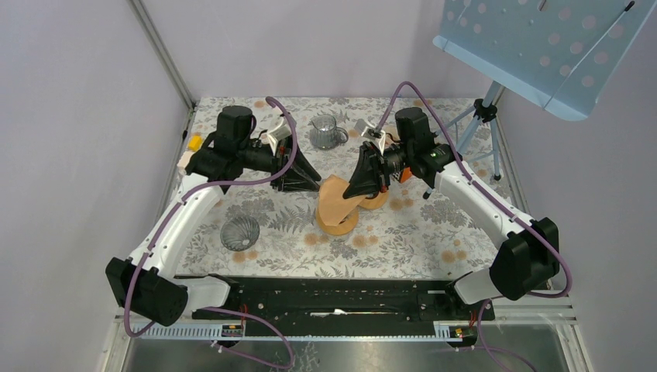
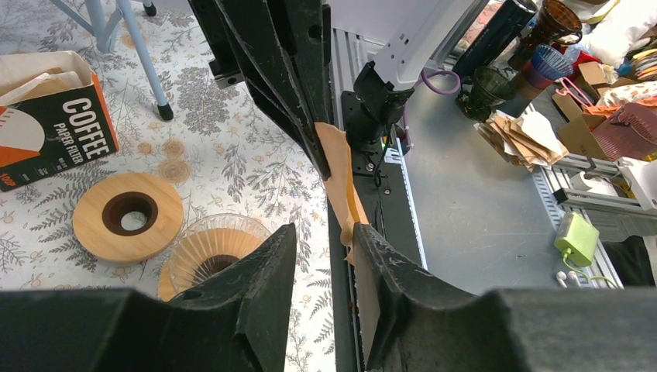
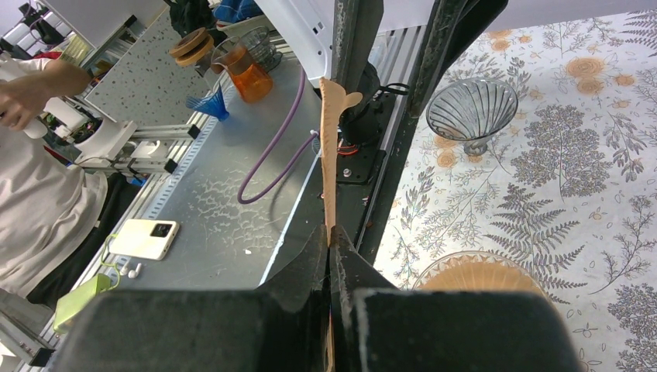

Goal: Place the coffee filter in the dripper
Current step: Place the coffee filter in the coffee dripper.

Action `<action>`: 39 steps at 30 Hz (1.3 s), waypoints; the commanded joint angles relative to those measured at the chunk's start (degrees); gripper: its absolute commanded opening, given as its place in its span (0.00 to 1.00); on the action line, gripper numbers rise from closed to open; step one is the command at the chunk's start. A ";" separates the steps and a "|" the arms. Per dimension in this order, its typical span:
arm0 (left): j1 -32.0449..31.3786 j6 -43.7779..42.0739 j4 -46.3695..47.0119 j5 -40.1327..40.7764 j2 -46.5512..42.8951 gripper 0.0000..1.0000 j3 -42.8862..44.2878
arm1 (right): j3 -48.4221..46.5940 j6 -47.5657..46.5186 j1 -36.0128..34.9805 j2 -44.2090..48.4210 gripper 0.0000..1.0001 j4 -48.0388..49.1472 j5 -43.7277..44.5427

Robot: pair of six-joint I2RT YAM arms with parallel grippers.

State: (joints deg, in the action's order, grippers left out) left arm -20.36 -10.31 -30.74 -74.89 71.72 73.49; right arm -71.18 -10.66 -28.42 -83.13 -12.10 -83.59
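The tan paper coffee filter (image 1: 335, 198) hangs edge-on above the table's middle, pinched at its upper edge by my right gripper (image 1: 354, 188), which is shut on it. In the right wrist view the filter (image 3: 329, 147) sticks out from the closed gripper (image 3: 329, 237). A glass dripper on a round wooden base (image 1: 338, 225) stands just below the filter; it also shows in the left wrist view (image 2: 211, 256). My left gripper (image 1: 314, 180) is open beside the filter. In the left wrist view (image 2: 325, 242) the filter (image 2: 341, 182) brushes its right finger (image 2: 387, 263).
A second ribbed glass dripper (image 1: 240, 232) stands at the front left. A wooden ring (image 2: 128, 214) and a coffee filter box (image 2: 54, 132) lie near the right arm. A glass pitcher (image 1: 325, 132) stands at the back. A tripod (image 1: 480, 124) stands at the back right.
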 commanded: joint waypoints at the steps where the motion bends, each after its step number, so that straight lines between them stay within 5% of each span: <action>1: 0.23 1.41 3.55 -3.41 0.13 0.36 2.07 | -0.23 -0.31 0.08 1.73 0.00 1.04 -0.65; 22: 0.10 1.57 4.20 -5.36 -0.27 0.22 -0.97 | -1.68 -1.69 0.12 0.98 0.00 -0.88 0.32; 29: -0.12 1.35 4.20 -5.25 -0.30 0.29 -1.58 | -1.95 -2.13 0.12 1.03 0.00 -1.37 0.58; 39: -1.08 1.26 4.20 -5.38 -0.26 0.22 -2.07 | -2.76 -3.66 0.11 0.73 0.00 -3.09 1.21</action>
State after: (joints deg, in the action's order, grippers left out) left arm -21.02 -8.51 -28.58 -78.13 71.85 71.64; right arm -71.26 -12.62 -28.42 -83.13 -14.28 -82.96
